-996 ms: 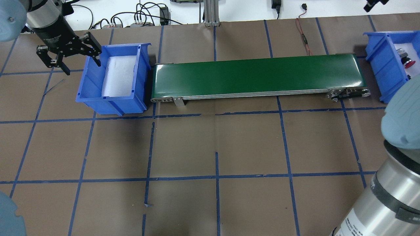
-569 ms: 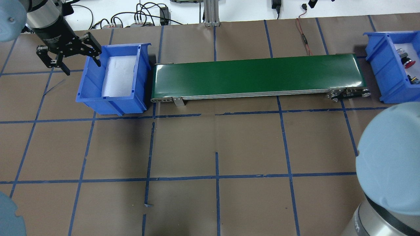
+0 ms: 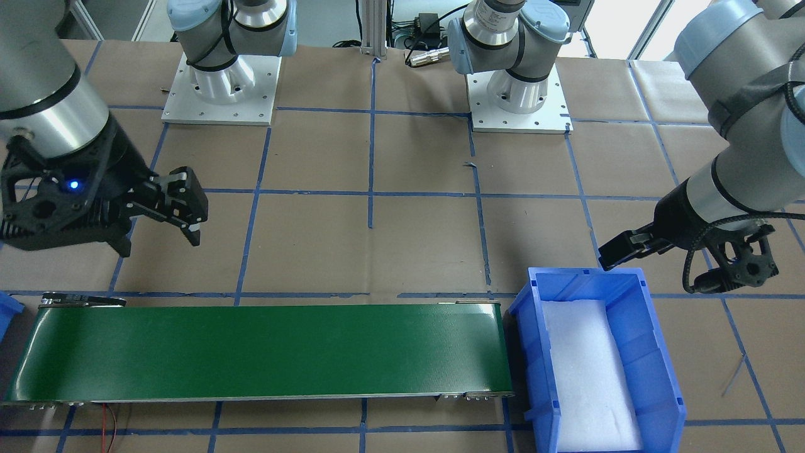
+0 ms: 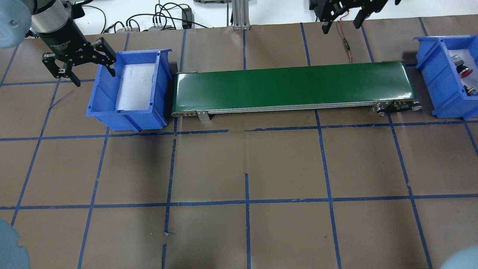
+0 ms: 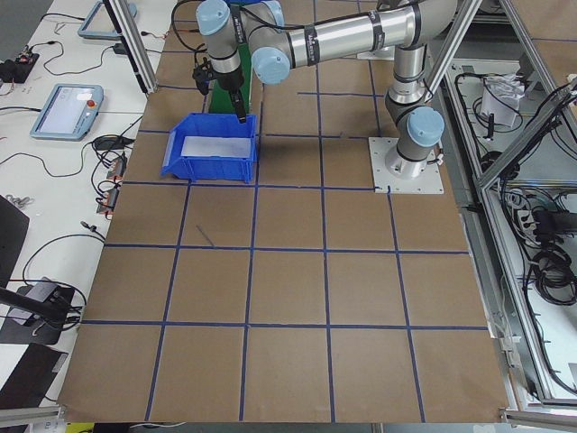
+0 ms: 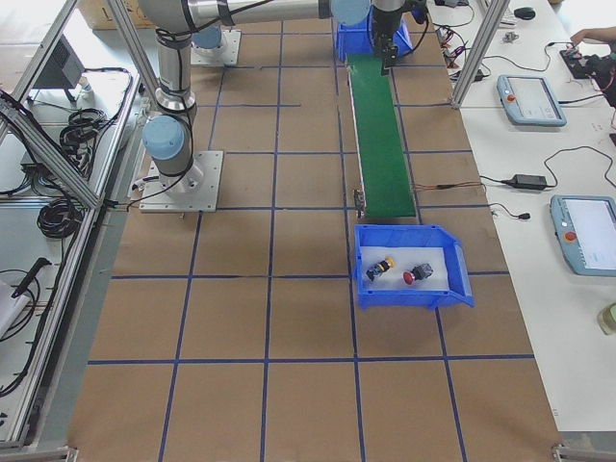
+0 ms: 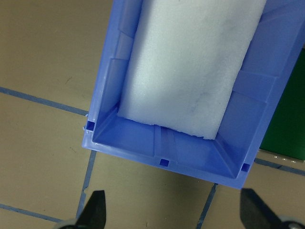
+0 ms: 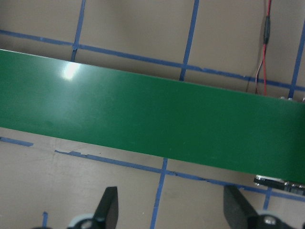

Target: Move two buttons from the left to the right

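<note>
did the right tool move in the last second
Yes. In the overhead view the right tool slid left along the table's far edge, away from the right-hand bin to behind the green belt.

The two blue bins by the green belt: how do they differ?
The left bin holds only its white foam pad; the right bin has a red-capped button and a yellow-capped button lying on its pad. The left claw hangs open at the left bin's outer edge; no claw is at the right bin. Both are blue, foam-lined, at the ends of the green belt.
</note>
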Robot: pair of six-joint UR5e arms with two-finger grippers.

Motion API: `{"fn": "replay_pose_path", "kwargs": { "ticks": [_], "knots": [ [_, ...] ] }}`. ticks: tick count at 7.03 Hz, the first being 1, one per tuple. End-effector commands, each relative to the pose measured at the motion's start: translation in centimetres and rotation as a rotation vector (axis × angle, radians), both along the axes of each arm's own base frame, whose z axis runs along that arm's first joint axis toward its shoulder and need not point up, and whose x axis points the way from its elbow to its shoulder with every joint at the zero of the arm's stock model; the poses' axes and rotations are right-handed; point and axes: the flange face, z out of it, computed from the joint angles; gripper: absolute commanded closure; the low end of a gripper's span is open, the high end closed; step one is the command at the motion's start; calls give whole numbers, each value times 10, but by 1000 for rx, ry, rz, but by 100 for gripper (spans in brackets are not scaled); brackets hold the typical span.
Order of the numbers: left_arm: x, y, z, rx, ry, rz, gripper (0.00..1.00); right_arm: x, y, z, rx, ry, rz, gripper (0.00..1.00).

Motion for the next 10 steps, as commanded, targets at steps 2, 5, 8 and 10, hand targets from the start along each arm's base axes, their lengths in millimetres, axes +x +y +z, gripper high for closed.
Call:
{"fn": "replay_pose_path", "kwargs": {
  "ticks": [2, 5, 8, 10],
  "knots": [
    [1, 0, -1, 2, 1, 1, 0, 6, 71, -7, 91, 4, -49, 0],
    [1, 0, -1, 2, 1, 1, 0, 0, 110, -15, 97, 42, -53, 2],
    [1, 0, -1, 2, 1, 1, 0, 0, 115, -14, 44, 47, -56, 0],
    [1, 0, -1, 2, 1, 1, 0, -2, 115, -14, 36, 66, -50, 0]
  ]
}}
